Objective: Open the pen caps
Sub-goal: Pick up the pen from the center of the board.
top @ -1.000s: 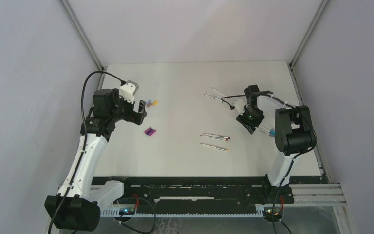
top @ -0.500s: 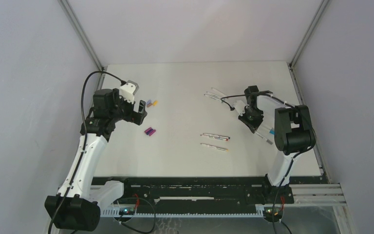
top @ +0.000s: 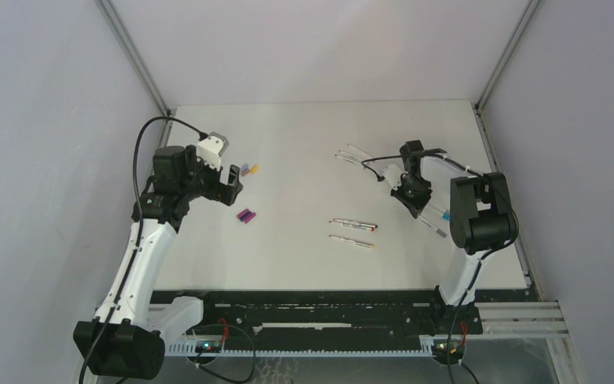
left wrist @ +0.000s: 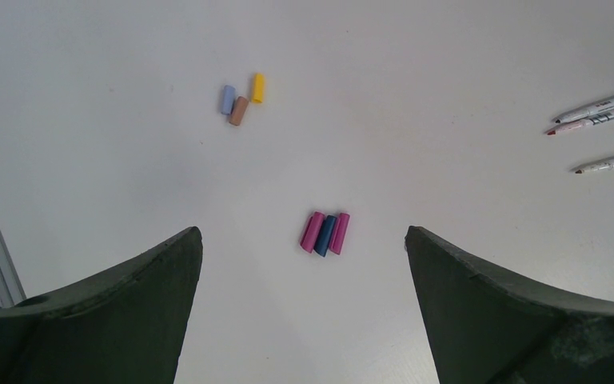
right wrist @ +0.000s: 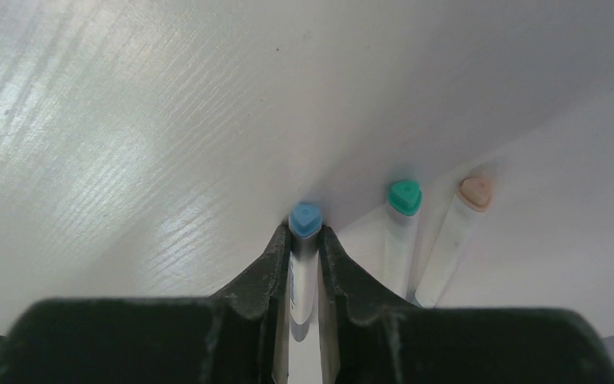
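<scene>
**Six caps off, three pens left to open**

From the top camera I see two small clusters of loose caps (top: pixel 246 216) on the desk (top: pixel 304 128), just in front of my left claw (top: pixel 228 182), which hangs wide and empty. Bare pens (top: pixel 354 226) lie mid-desk, with more further back. My right claw (top: pixel 414 198) is down on a row of pens beside the right arm. From up here I cannot tell what it has.

The left wrist camera sorts out the caps, which are too small to tell apart from above. A lilac, a tan and a yellow cap (left wrist: pixel 257 87) sit in the far group. Two magenta and a dark blue cap (left wrist: pixel 325 235) lie side by side in the near one. That makes six off, by my count.

Only the right wrist camera shows the grip. The claw is pinched narrow on the white barrel of the grey-capped pen (right wrist: pixel 305 220), just behind its blue tail end. Beside it lie a green-tailed pen (right wrist: pixel 404 197) and a peach-tailed pen (right wrist: pixel 475 193), both closed. I judge three caps remain, with the grey-capped pen now in hand.
</scene>
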### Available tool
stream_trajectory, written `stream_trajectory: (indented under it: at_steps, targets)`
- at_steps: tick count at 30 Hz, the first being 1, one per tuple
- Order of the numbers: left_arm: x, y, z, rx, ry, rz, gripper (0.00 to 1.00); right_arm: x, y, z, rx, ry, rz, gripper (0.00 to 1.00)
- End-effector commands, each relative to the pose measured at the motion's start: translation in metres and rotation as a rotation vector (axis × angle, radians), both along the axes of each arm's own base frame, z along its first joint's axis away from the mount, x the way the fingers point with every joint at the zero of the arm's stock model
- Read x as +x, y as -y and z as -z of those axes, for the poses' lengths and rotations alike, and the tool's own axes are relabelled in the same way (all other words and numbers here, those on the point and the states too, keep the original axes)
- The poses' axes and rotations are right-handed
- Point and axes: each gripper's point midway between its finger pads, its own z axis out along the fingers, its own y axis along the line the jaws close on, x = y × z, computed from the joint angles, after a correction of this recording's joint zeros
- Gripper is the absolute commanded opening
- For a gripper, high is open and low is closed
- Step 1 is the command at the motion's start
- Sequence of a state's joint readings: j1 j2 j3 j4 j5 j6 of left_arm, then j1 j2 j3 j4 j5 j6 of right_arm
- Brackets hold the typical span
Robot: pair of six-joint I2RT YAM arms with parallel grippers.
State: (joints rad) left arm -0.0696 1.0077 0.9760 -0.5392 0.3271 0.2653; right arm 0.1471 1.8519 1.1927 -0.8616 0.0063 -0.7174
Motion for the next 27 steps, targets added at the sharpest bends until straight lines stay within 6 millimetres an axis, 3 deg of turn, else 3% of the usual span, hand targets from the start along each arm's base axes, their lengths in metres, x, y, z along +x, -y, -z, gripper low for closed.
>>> stream_trajectory:
  at_steps: [1,11,17,23,27]
  targets:
    - [0.001,0.003,0.0,-0.005,0.04,0.029,1.0,0.018,-0.019,-0.029,0.09,0.109,0.017,0.0]
    - [-0.001,0.012,-0.003,-0.031,0.057,0.079,1.0,0.039,-0.058,-0.11,0.319,0.285,0.065,0.0]
    - [0.003,0.019,-0.009,-0.049,0.072,0.085,1.0,0.051,-0.094,-0.179,0.546,0.399,0.116,0.0]
    - [0.019,0.022,-0.031,-0.053,0.126,0.052,1.0,0.063,-0.129,-0.25,0.806,0.496,0.211,0.0]
    - [0.029,0.036,-0.053,-0.056,0.159,0.07,1.0,0.067,-0.149,-0.282,0.976,0.498,0.27,0.0]
